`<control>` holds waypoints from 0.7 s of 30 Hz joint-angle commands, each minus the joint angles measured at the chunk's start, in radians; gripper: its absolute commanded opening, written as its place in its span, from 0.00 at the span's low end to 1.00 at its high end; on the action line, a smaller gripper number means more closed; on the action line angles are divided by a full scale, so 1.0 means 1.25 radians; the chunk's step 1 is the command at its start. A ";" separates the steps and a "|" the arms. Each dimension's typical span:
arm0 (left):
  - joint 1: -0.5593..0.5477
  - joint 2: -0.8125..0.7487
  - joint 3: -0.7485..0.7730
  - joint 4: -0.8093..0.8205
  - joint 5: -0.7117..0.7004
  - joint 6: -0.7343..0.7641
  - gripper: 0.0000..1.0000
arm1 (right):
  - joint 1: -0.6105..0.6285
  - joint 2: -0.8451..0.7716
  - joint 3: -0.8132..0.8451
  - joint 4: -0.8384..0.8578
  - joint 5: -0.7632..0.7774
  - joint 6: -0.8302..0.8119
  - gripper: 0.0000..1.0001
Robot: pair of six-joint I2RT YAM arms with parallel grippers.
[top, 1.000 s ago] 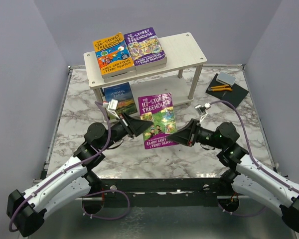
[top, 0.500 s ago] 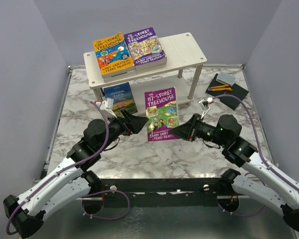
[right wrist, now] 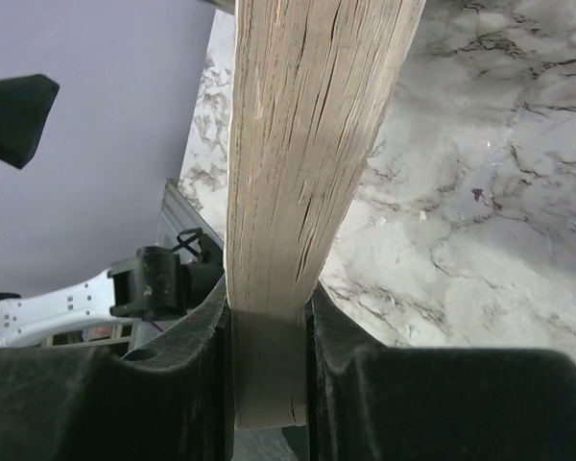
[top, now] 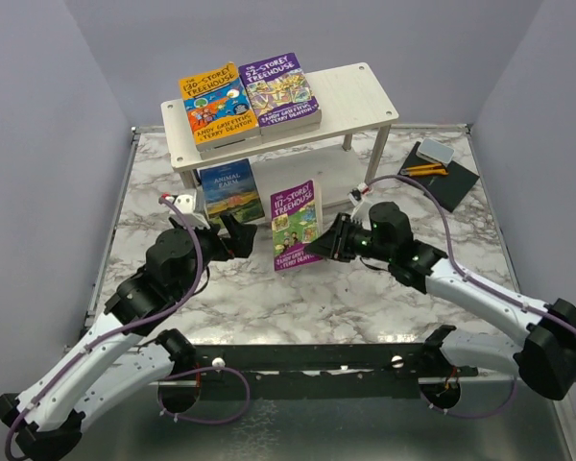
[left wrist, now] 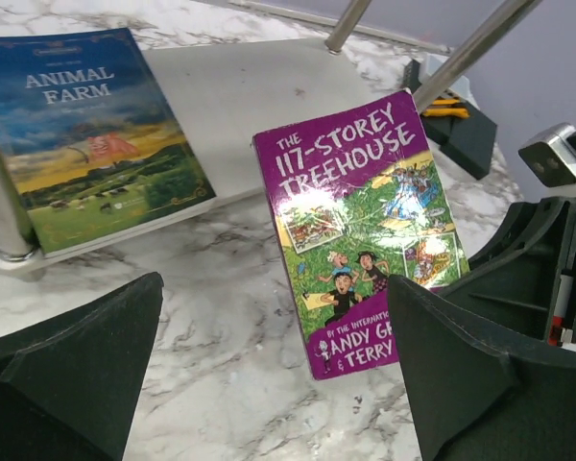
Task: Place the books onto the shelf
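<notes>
- Marble worktop, left side: left end effector has its fingers wide apart and holds nothing; it sits just left of the standing book.
- Blue "Animal Farm" lies flat at the left end of the shelf's lower tier.
- Orange "130-Storey Treehouse" and "52-Storey Treehouse" lie flat on the left half of the top board.
- Purple "117-Storey Treehouse" stands near upright just in front of the lower tier, long axis vertical and cover facing the arms. Whether its bottom touches the worktop I cannot tell.
- Right end effector is clamped on that book's right edge, with the page block pinched between both fingers.
- Judgement: the right arm does the placing. The shelf lies straight behind the book. There is room on the lower tier right of "Animal Farm" and on the bare right half of the top board. Mind the front-right post and the top board's edge.
- Black pad is far right, well apart.
</notes>
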 commanded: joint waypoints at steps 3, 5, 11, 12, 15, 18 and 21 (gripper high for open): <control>0.003 -0.058 -0.020 -0.051 -0.101 0.101 0.99 | 0.001 0.128 0.071 0.302 -0.058 0.081 0.01; 0.003 -0.072 -0.035 -0.044 -0.103 0.116 0.99 | 0.001 0.177 0.086 0.353 -0.067 0.096 0.01; 0.003 -0.115 -0.064 -0.026 -0.115 0.136 0.99 | 0.001 0.329 0.179 0.433 -0.101 0.121 0.01; 0.002 -0.123 -0.067 -0.021 -0.115 0.139 0.99 | 0.000 0.355 0.199 0.443 -0.110 0.121 0.01; 0.003 -0.149 -0.072 -0.018 -0.135 0.147 0.99 | -0.002 0.437 0.269 0.452 -0.130 0.115 0.00; 0.002 -0.175 -0.077 -0.019 -0.141 0.155 0.99 | -0.009 0.506 0.332 0.449 -0.158 0.107 0.00; 0.003 -0.191 -0.082 -0.021 -0.149 0.165 0.99 | -0.022 0.577 0.398 0.437 -0.204 0.101 0.01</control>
